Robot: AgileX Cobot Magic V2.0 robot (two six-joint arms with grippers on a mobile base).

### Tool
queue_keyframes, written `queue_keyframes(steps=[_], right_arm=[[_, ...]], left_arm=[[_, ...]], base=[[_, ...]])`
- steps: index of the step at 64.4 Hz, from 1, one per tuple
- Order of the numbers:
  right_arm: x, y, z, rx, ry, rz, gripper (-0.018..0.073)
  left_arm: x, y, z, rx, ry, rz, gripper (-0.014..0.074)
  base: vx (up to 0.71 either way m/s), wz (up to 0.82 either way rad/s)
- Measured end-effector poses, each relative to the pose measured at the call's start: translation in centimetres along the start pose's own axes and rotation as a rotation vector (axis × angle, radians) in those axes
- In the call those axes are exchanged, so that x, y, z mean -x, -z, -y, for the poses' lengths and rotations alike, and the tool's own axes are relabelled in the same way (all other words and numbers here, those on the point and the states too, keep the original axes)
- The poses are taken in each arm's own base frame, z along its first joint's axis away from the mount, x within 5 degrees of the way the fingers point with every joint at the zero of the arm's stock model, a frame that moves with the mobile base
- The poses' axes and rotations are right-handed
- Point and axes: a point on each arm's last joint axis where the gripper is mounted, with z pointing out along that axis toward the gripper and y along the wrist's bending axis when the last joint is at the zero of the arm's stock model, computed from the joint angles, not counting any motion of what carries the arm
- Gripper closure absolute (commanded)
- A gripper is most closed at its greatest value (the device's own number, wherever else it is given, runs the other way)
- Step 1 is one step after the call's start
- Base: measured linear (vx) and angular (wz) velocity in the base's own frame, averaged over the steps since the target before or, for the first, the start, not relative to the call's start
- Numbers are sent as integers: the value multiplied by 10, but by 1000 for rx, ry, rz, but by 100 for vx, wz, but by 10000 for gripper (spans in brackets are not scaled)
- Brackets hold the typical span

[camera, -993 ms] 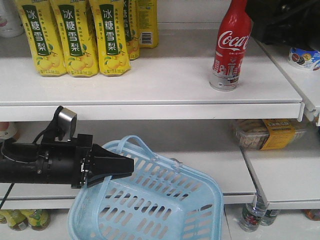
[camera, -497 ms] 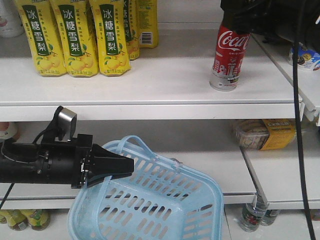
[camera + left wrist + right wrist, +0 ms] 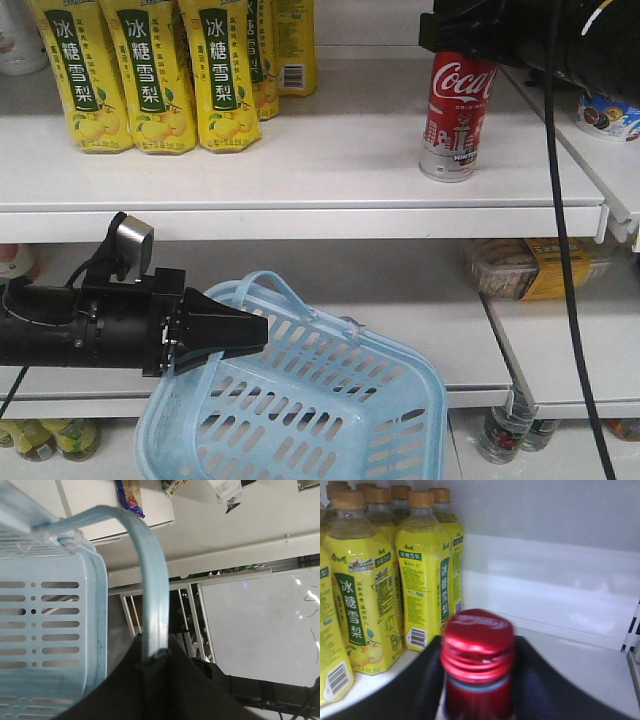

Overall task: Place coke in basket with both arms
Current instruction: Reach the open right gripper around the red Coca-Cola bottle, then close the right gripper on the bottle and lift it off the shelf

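The coke stands on the shelf, outside the basket the left jaws hold.

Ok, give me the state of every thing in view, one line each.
coke: upright on the upper shelf, red cap on, neck between the fingers of the right gripper.
basket: tilted, held by one handle, nothing visible inside.
left gripper: shut on the basket's handle.
right gripper: around the coke's neck; grip unclear.
yellow pear drink bottles: upright, caps on.
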Motion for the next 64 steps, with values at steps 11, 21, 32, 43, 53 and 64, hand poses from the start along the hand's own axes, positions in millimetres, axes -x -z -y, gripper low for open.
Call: queue_keyframes(steps=[11,21,32,43,53,64], right_arm=[[0,0,0,0,0,-1,570],[5,13,0,2,-8,-20,568],[21,48,0,2,-8,-20,568],[30,83,-1,17,-41,-70,568],[9,95,-7,72,-133,-200,568],[-44,89,-20,193,-173,-364,567]], left_arm=[[0,0,0,0,0,0,603],[0,0,0,0,0,0,603],[0,0,0,0,0,0,603],[0,0,0,1,0,1,603],[0,0,0,1,0,1,603],[0,0,0,1,0,1,603]], base=[[0,0],[0,0],[0,0],[0,0],[0,0],[0,0]])
